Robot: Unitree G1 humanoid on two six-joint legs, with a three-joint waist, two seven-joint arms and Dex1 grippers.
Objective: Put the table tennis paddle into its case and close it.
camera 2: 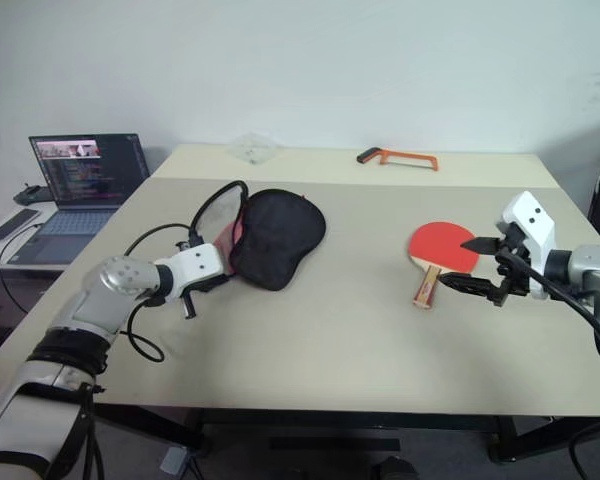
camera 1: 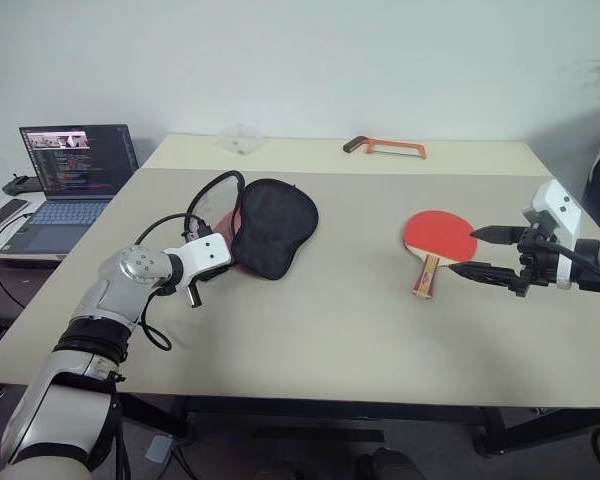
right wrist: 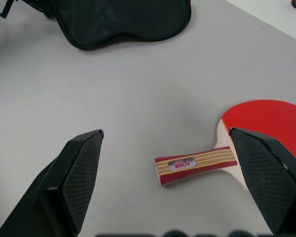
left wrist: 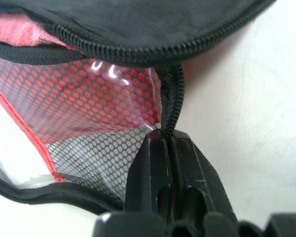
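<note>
Two steps left, basically everything: paddle [camera 1: 438, 240] lies bare on the table [camera 1: 330, 330], well apart from the case [camera 1: 270, 226], so it is neither in nor zipped. Left gripper [left wrist: 164, 140] is pinched tight on the case's zipper edge, with the mouth partly gaping. Right gripper [right wrist: 167, 143] hangs wide apart above the paddle handle, gripping nothing. Pickup, insertion and zipping all remain.

Bare table [camera 1: 330, 330] lies between the case [camera 1: 272, 226] and the paddle [camera 1: 438, 240]. The hacksaw [camera 1: 385, 148] sits well back; the laptop [camera 1: 70, 185] stands off the left edge.
</note>
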